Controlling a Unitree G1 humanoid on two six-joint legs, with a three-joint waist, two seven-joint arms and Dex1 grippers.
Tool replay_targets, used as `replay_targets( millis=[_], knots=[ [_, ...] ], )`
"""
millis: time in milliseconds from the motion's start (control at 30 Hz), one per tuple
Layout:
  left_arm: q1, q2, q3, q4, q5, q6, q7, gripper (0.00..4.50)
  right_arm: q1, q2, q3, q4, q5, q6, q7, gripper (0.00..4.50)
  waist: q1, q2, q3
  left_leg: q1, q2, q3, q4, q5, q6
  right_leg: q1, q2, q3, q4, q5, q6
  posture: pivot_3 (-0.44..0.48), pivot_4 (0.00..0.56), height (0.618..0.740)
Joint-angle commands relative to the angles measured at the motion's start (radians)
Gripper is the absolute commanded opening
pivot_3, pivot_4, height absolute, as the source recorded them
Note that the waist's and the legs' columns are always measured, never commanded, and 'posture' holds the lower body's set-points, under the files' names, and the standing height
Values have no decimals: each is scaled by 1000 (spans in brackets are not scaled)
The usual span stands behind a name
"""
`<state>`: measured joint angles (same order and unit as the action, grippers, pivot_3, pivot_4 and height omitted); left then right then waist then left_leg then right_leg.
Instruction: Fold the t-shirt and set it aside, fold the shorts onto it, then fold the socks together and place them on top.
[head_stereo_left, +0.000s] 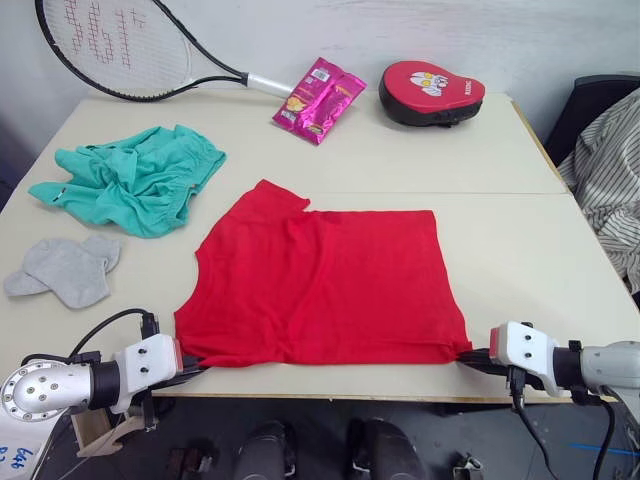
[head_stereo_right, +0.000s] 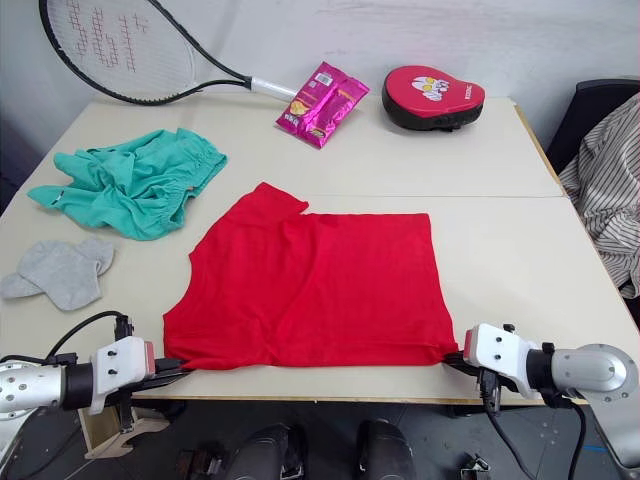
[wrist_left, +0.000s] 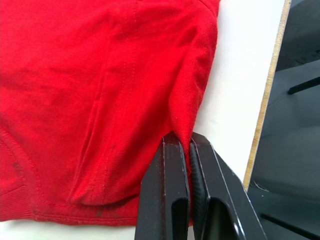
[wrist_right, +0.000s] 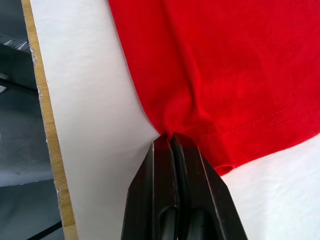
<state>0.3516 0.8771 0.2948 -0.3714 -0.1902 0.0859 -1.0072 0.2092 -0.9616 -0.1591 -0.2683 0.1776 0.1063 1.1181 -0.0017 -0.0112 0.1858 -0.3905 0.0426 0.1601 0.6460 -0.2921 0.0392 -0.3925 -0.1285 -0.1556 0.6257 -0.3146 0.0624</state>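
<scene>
- The bright red short-sleeved cloth t-shirt (head_stereo_left: 320, 285) lies spread flat across the middle of the head view, on the pale tabletop (head_stereo_left: 520, 250), its near edge along the table's front edge.
- My left gripper (wrist_left: 189, 150), lower left of the frame, is clamped on the shirt's near left corner; the wrist view shows cloth puckered between the two black fingers.
- My right gripper (wrist_right: 171, 142), lower right, pinches the near right corner, just by the hem stitching.
- I judge the cloth light, limp and thin: it will sag between the two holds and drag on the table, so I'd lift both corners evenly.
- The corner holds are shallow; a hard pull could slip the fabric out.
- The teal-green thin cloth shorts (head_stereo_left: 135, 178) sit crumpled at upper left, best taken at the gathered waistband.
- The two light grey knit ankle socks (head_stereo_left: 68, 268) lie at left, below the shorts; soft and tiny, easy to pinch.
</scene>
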Motion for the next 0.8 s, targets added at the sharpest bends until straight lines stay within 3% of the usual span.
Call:
replay_targets(
  millis=[33,433,800],
  knots=[
    [-9,0,-4,9,0,-13,3,0,-7,-13,12,23,-26,-10,-10,27,0,0,0,0,0,0,0,0,0,0,0,0,0,0,0,0,150,740],
    [42,8,45,10,-27,-40,-30,0,207,-71,-100,-141,83,92,81,27,9,0,0,-1,0,-1,-1,-1,1,0,0,-1,-1,-1,0,0,150,740],
    [140,5,118,-44,-101,0,-97,0,268,-42,-132,-155,76,69,50,27,0,0,0,-1,0,-2,-1,-2,0,0,0,-1,-2,-1,0,0,150,740]
  ],
)
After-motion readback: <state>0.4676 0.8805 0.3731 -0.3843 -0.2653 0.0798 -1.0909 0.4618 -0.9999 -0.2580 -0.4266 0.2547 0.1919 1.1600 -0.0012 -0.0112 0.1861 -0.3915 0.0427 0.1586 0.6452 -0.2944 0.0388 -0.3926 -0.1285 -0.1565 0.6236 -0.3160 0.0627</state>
